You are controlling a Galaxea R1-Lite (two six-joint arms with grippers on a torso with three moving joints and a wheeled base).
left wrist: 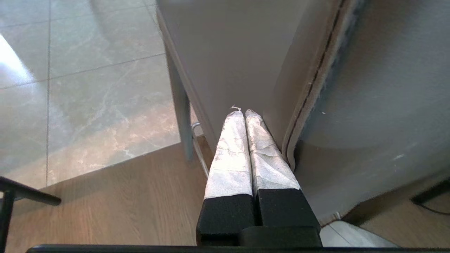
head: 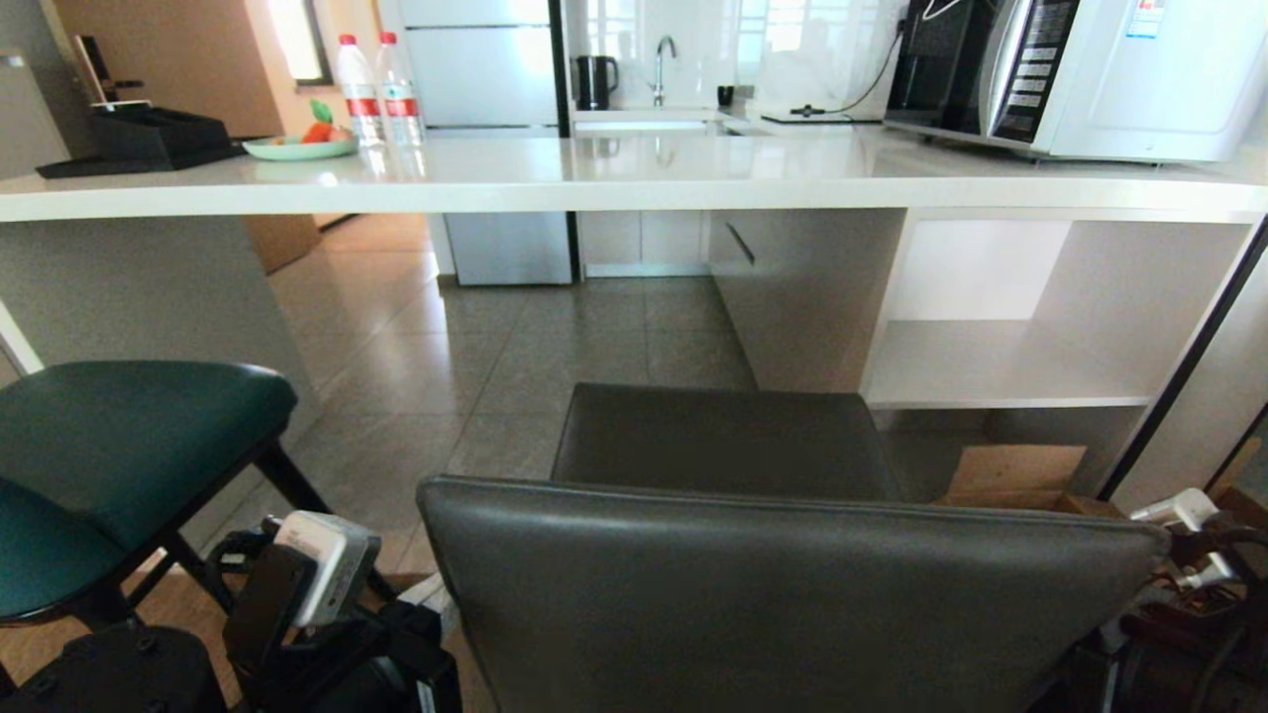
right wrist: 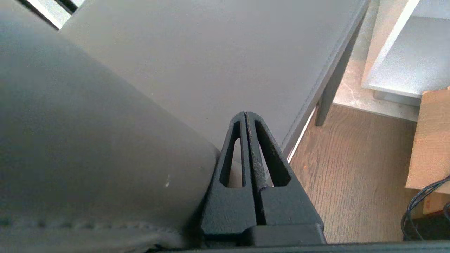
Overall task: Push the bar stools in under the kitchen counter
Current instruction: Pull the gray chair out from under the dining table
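Two closed claws, left gripper (left wrist: 244,112) and right gripper (right wrist: 245,114), flank grey stool (head: 783,584), short of counter (head: 634,183). Teal stool (head: 119,456) left. Likely heavy, stiff; best shoved at padded backrest, low to avoid tipping.

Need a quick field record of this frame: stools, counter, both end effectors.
grey stool: centred before robot, seat not yet under counter
teal stool: to the left, also out from the counter
kitchen counter: ahead, open floor beneath
left end effector: shut, at stool back's left edge
right end effector: shut, at stool back's right edge
on counter: microwave, two bottles
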